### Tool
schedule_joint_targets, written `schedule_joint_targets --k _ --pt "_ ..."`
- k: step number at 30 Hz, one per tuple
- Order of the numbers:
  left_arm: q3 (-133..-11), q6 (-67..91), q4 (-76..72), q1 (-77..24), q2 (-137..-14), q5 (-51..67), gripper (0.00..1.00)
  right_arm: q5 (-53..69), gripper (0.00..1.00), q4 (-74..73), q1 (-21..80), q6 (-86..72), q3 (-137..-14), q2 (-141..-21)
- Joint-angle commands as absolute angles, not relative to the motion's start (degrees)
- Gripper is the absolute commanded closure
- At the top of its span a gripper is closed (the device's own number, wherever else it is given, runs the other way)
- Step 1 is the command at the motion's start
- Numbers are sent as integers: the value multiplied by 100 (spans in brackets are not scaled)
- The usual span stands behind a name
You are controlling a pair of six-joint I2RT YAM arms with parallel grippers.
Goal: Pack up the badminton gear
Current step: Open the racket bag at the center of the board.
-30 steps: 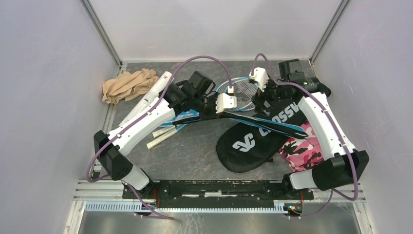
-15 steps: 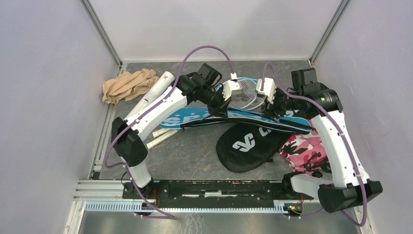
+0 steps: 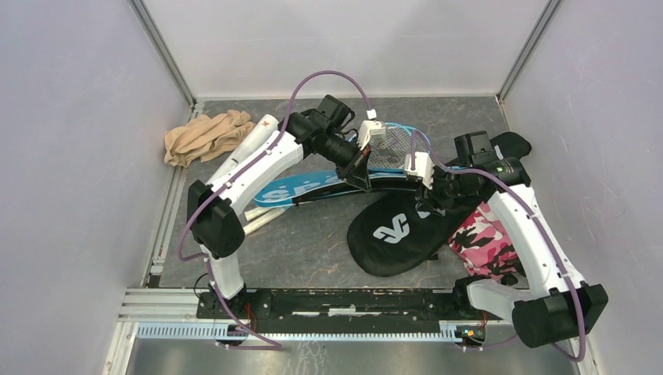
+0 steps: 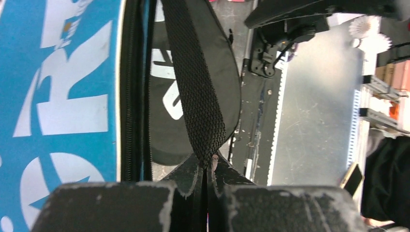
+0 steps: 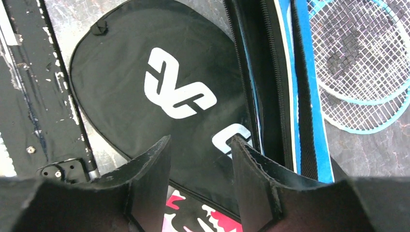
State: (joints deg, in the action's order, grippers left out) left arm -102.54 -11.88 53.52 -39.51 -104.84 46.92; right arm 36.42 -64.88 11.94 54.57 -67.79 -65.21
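The left jaws are clamped tight on a black webbing strap, which runs straight ahead from the tips. Immediately beside the strap lies the blue "SPORT" cover, its black zip edge alongside.

The right jaws stand partly apart with nothing between them. A pink camouflage fabric shows beneath them, nearest the wrist. The black cover, with its white logo, lies directly below and ahead of the gap. The blue cover's zipped edge passes just outside one fingertip. Beyond that edge, two strung rackets lie overlapped on the tabletop.

Well away from both jaws, the white tube lies beside a tan cloth bundle.
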Motion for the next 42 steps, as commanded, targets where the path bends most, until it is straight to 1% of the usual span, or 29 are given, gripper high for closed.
schedule_joint_targets --k 1,3,6,11,14,20,24,31,33,38,42 --pt "-10424 -770 5325 -3913 -10503 5381 98 3753 43 -5961 1222 5590 -6733 -6634" --pt "-10424 -726 5326 -3903 -10508 5466 98 3792 39 -5844 1230 5657 -6688 -6706" --pt "-10407 -689 5326 -3870 -10512 5589 98 3818 34 -5640 1234 5736 -6607 -6825" --pt "-10462 -578 5325 -3777 -10566 5940 98 3839 30 -5282 1253 5814 -6524 -6999" --pt "-10490 -454 5275 -3693 -10651 6171 98 3803 28 -4822 1255 5640 -6447 -7042" --pt "-10290 -40 4962 -3481 -10785 6630 98 3657 28 -3386 1255 5216 -5877 -6882" --pt "-10091 360 4665 -3389 -10821 6912 98 3568 32 -2756 1255 5124 -5653 -6898" --pt "-10051 458 4628 -3379 -10850 7079 98 3597 39 -2679 1252 5318 -5735 -7128" --pt "-10046 508 4606 -3383 -10884 7160 98 3608 39 -2728 1259 5432 -5745 -7191" --pt "-10059 668 4502 -3381 -10980 7346 98 3590 38 -2518 1296 5546 -5596 -7296" --pt "-10025 757 4418 -3382 -10983 7449 98 3466 33 -2035 1376 5537 -5348 -7193"
